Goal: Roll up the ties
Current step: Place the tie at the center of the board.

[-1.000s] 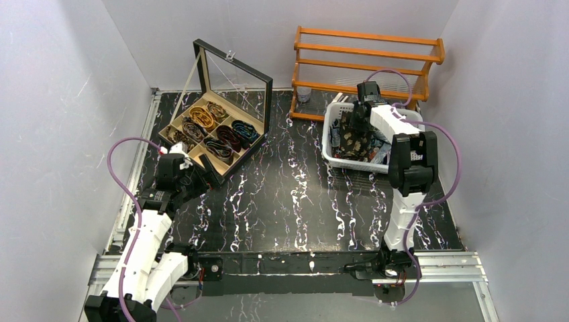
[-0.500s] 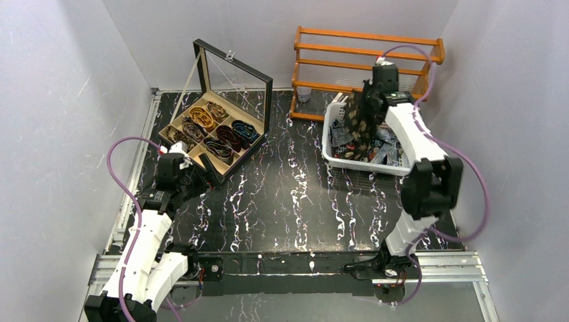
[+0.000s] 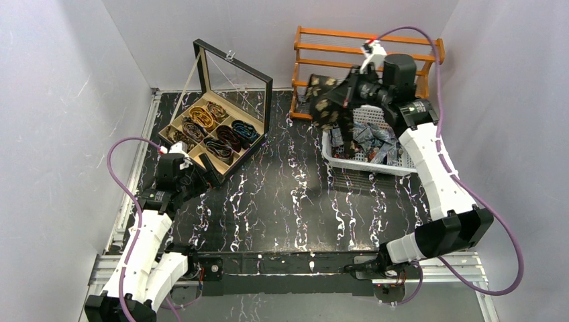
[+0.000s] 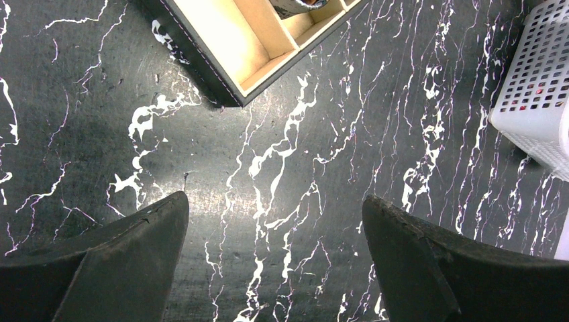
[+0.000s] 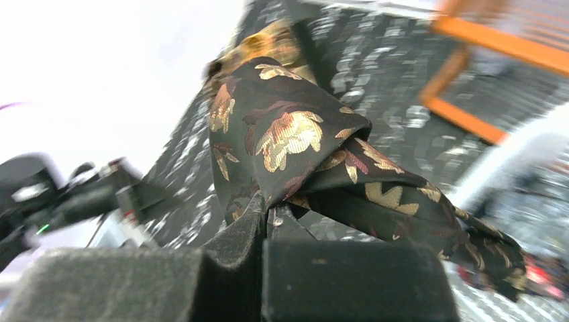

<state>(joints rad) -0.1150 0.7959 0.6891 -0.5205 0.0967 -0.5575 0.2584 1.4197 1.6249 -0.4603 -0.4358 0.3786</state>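
Observation:
A dark tie with gold floral spots (image 3: 329,100) hangs in the air above the white basket's left end, pinched in my shut right gripper (image 3: 354,86). In the right wrist view that dark tie (image 5: 295,144) drapes over my right gripper (image 5: 268,204), whose jaws press together on the cloth. More limp ties (image 3: 372,142) lie in the white basket (image 3: 339,161). Several rolled ties (image 3: 215,131) sit in the wooden compartment box (image 3: 176,121). My left gripper (image 3: 204,176) hovers low by the box's near corner, open and empty; in the left wrist view the left gripper (image 4: 275,225) spans bare tabletop.
An orange wooden rack (image 3: 366,50) stands against the back wall behind the basket. The box's glass lid (image 3: 235,80) stands propped open. The box corner (image 4: 231,94) and a basket wall (image 4: 537,87) show in the left wrist view. Purple cables loop off both arms.
My right arm has risen out of the basket and swung up and left, lifting the dark gold-spotted tie with it. The left arm has stayed still.

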